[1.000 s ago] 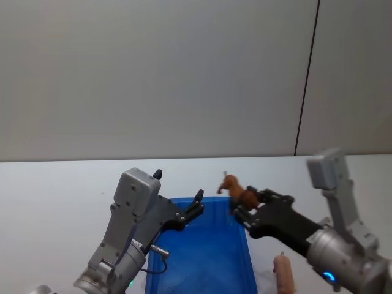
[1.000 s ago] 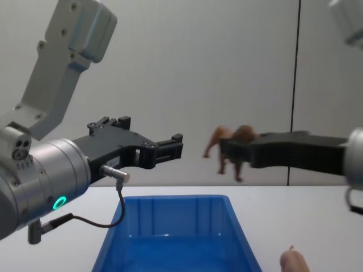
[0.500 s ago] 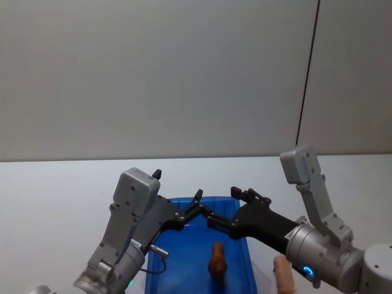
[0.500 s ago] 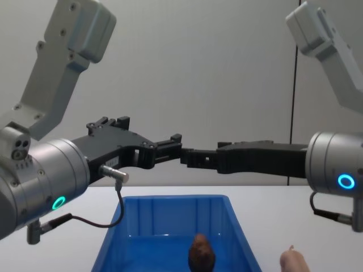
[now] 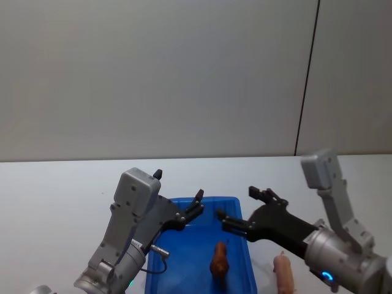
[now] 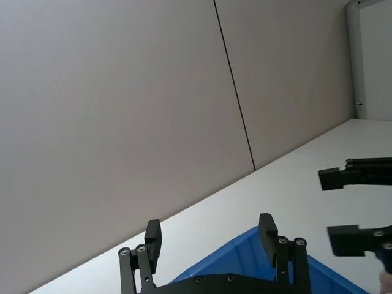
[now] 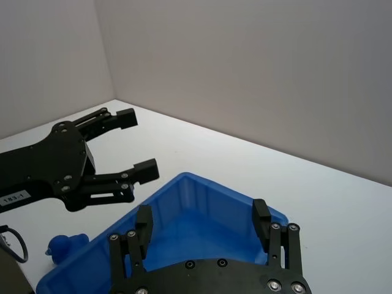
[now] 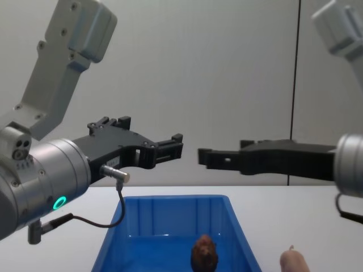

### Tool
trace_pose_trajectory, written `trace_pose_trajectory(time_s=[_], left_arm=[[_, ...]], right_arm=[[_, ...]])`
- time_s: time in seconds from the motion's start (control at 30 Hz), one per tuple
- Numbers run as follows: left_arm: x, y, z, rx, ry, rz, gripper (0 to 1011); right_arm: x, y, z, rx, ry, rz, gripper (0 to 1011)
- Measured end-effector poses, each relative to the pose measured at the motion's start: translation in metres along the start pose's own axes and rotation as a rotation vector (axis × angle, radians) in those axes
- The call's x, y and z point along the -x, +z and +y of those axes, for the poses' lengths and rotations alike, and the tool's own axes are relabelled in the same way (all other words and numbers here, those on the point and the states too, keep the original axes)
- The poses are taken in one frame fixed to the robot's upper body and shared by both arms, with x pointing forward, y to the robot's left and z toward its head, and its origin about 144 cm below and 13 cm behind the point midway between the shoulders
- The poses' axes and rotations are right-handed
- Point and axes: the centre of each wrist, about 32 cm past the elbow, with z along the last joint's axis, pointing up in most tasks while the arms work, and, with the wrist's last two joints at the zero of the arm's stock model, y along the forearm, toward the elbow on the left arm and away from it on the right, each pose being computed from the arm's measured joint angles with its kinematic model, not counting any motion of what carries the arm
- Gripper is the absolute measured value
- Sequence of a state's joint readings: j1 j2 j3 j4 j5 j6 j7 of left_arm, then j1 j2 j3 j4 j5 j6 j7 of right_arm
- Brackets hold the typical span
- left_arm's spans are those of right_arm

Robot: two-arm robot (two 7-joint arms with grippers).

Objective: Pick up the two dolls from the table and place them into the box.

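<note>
The reddish-brown dog doll [image 5: 219, 264] lies inside the blue box [image 5: 188, 252], toward its right side; the chest view shows the dog [image 8: 204, 254] low in the box [image 8: 170, 199]. The pale pink pig doll [image 5: 283, 273] rests on the white table [image 5: 61, 196] just right of the box, also visible as the pig [image 8: 294, 263]. My right gripper [image 5: 245, 208] hovers open and empty above the box's far right corner. My left gripper [image 5: 195, 208] hovers open and empty above the far left part. The two grippers' tips face each other, apart.
A grey wall with a dark vertical seam [image 5: 306, 79] stands behind the table. A thin cable [image 8: 91, 222] hangs from my left arm near the box's left rim. Tabletop lies left and right of the box.
One second ago my right gripper held the dog above the box's far right corner. It opened, the dog dropped into the box, and the gripper drew back to the right. The left arm stayed still.
</note>
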State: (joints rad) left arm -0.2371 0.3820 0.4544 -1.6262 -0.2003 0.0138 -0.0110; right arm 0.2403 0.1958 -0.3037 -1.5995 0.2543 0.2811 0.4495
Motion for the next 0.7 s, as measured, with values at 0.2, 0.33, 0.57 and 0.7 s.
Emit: trace_pose_trajectory(time_s=[0.2,0.33,0.57,0.7], left_arm=[[0.0,0.0,0.0,0.0,0.0,0.0,1003],[0.0,0.0,0.0,0.0,0.0,0.0,1003],[0.0,0.0,0.0,0.0,0.0,0.0,1003],[0.0,0.0,0.0,0.0,0.0,0.0,1003]], right_arm=[[-0.003,-0.004,-0.018,-0.003,-0.035,-0.002,1001],[-0.003,-0.007,-0.028,0.001,-0.054,0.0,1001],[0.0,-0.013,-0.043,0.027,-0.091,0.0,1001],[0.002,-0.018,-0.051,0.052,-0.115,0.002,1001]])
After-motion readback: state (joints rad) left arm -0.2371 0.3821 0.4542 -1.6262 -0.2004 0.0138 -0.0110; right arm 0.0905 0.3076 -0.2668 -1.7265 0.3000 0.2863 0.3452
